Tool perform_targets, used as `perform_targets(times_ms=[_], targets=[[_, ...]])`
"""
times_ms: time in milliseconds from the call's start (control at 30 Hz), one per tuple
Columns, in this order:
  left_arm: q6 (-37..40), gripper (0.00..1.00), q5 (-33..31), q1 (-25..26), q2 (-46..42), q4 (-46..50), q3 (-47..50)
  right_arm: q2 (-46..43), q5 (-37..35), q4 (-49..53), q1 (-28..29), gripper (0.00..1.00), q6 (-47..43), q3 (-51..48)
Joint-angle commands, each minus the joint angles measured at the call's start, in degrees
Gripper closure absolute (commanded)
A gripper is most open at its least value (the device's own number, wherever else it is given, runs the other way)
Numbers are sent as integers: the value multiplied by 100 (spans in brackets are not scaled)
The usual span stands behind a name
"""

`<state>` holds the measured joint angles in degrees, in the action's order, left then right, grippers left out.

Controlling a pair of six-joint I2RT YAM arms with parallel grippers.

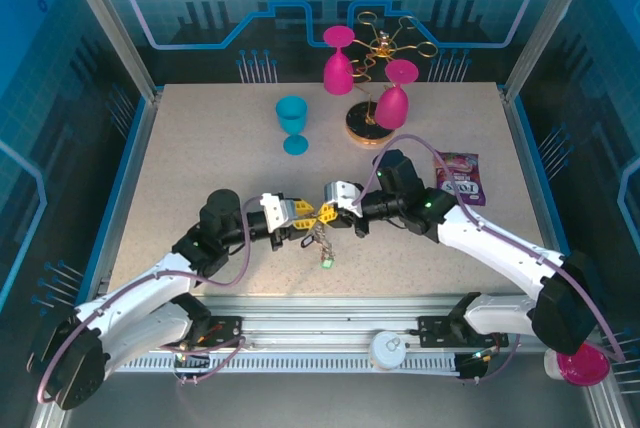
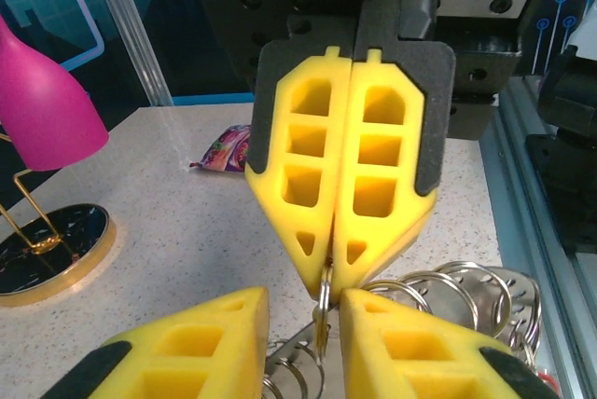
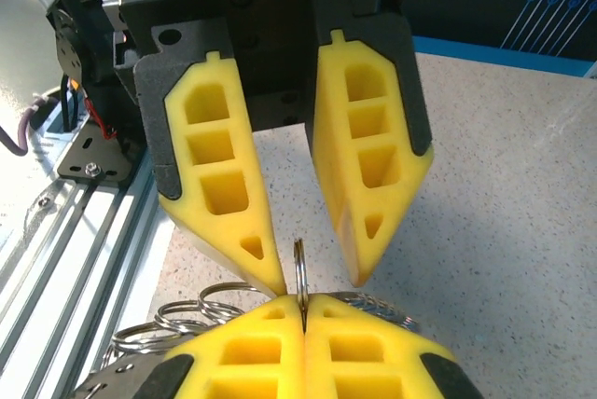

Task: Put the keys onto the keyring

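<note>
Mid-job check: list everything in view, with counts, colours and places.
keyring: one, thin metal, pinched edge-on in the right gripper
silvery rings: several, bunched beside it
keys: count unclear, one green, dangling below the keyring
blue goblet: one, upright, far middle
gold wire rack: one, far side
pink goblets: two, hanging foot-up on the rack
snack packet: one, pink-purple, right side
pink object: one, off-table by right arm's base
table: one, speckled beige
left gripper: yellow fingers, open
right gripper: yellow fingers, shut on keyring
</note>
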<state>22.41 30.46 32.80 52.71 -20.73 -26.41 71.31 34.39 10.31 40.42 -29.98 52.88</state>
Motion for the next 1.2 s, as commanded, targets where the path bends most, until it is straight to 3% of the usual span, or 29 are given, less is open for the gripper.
perform_targets(times_ms=[0, 367, 533, 633, 700, 767, 1167], targets=[[694, 74, -360, 49, -67, 1056, -478, 75, -140, 870, 208, 100, -531, 540], [1333, 84, -597, 105, 28, 2138, -1025, 751, -1169, 2563, 847, 100, -1150, 1868], [1363, 99, -593, 136, 74, 2171, -1088, 816, -1254, 2556, 1055, 100, -1096, 2016], [1338, 100, -588, 134, -9, 2044, -1005, 518, -1004, 2035, 851, 100, -741, 1628], [1264, 100, -477, 128, -137, 1750, -823, 237, -769, 1539, 609, 77, -388, 1236], [1191, 100, -373, 135, -262, 1378, -622, 58, -650, 1240, 426, 66, -203, 902], [734, 100, -57, 124, -443, 279, -63, -91, -487, 856, 127, 63, 242, 330]])
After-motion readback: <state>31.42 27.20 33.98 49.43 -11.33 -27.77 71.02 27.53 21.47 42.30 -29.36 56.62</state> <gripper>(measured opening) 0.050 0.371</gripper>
